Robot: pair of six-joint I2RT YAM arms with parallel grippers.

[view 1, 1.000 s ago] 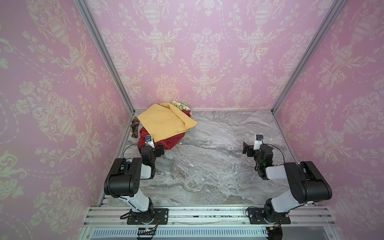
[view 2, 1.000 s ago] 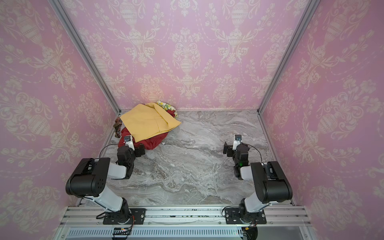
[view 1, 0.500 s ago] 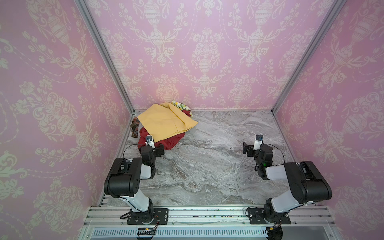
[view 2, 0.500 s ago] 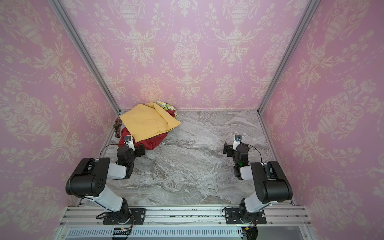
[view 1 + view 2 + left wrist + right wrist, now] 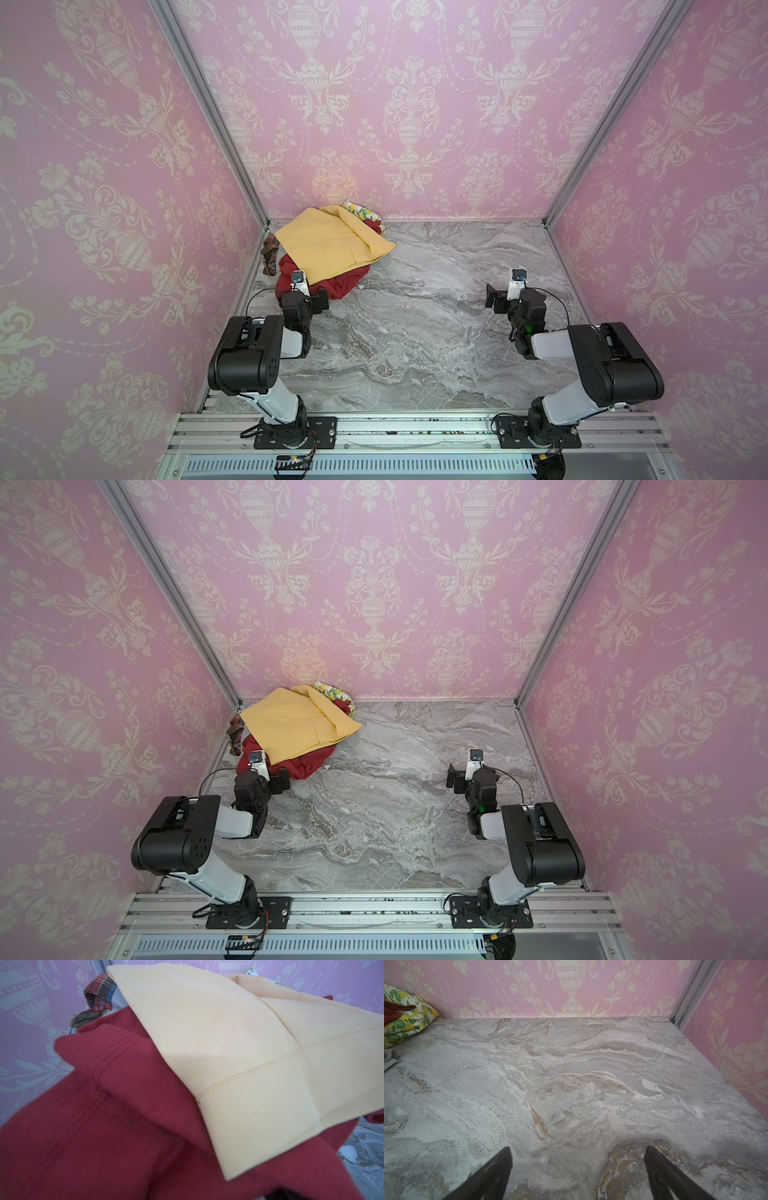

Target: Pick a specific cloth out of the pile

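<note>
The pile [image 5: 328, 249] [image 5: 295, 725] lies in the back left corner in both top views: a mustard-yellow cloth [image 5: 239, 1047] on top, a red cloth [image 5: 99, 1126] under it, a plaid piece [image 5: 99, 991] at the wall and a lemon-print piece [image 5: 406, 1016] behind. Of the light grey cloth only a pale strip [image 5: 118, 1000] between plaid and yellow and a grey fold [image 5: 390, 1058] show. My left gripper [image 5: 305, 293] sits at the red cloth's near edge, jaws spread; red fabric hides its fingers in the left wrist view. My right gripper [image 5: 577, 1169] [image 5: 513, 293] is open over bare marble on the right.
The grey marble tabletop [image 5: 415, 324] is walled in by pink patterned panels on three sides, with metal posts in the back corners. Both arm bases stand on the aluminium rail [image 5: 415, 428] at the front.
</note>
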